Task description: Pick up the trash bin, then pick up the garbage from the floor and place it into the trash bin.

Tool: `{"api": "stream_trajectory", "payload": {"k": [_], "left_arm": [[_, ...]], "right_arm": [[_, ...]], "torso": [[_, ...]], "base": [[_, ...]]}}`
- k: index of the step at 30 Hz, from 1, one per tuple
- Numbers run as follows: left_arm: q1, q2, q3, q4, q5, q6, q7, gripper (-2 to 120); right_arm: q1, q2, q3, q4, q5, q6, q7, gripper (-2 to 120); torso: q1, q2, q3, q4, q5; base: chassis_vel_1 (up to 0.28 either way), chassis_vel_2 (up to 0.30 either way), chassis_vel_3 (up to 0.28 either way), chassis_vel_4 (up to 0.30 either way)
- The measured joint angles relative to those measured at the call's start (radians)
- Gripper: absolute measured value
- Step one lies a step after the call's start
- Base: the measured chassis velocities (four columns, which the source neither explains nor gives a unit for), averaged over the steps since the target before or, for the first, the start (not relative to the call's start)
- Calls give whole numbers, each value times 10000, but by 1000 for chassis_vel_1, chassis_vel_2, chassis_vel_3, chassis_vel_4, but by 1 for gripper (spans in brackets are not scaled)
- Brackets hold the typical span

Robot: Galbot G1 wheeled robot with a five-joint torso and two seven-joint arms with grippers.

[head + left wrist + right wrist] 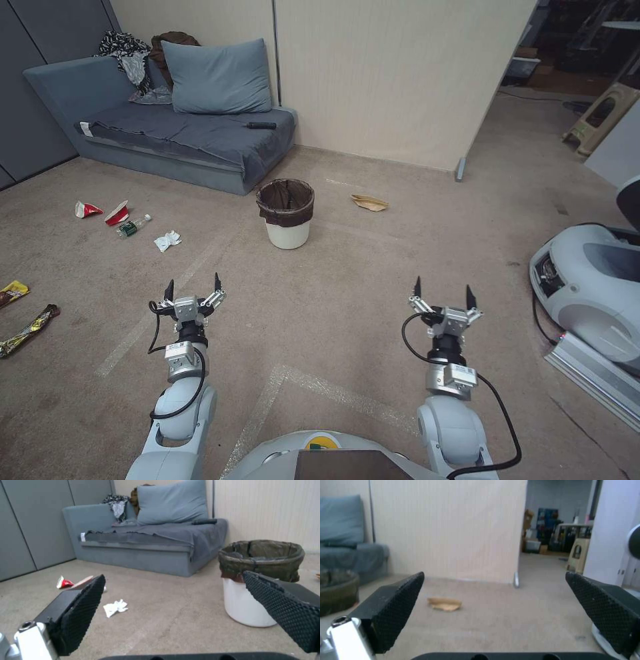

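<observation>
Floor stock, by kind: one trash bin (pixel 287 215), white with a dark liner; two crushed red-and-white paper cups (pixel 88 210) (pixel 117 213); one small clear bottle (pixel 132 227); one crumpled white tissue (pixel 167 241); one tan folded paper (pixel 369 202). At the left edge lie what appear to be two snack wrappers (pixel 13 292) (pixel 28 329), yellow-gold and dark, both partly cut off. Furnishings and equipment: one blue-grey sofa (pixel 167 137) with one cushion (pixel 217 78) and one dark slim object (pixel 261 125) on its seat; two grippers, left gripper (pixel 193 286) and right gripper (pixel 443 291), each with its two fingers spread apart.
</observation>
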Motion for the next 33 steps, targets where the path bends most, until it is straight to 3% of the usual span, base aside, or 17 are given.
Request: {"api": "stream_trajectory", "payload": {"k": [33], "left_arm": [[-3, 68, -1, -62, -69, 59, 62, 100]], "right_arm": [[40, -117, -11, 6, 32, -188, -237, 100]], "torso": [[0, 0, 0, 1, 2]], "base": [[0, 0, 0, 0]]}}
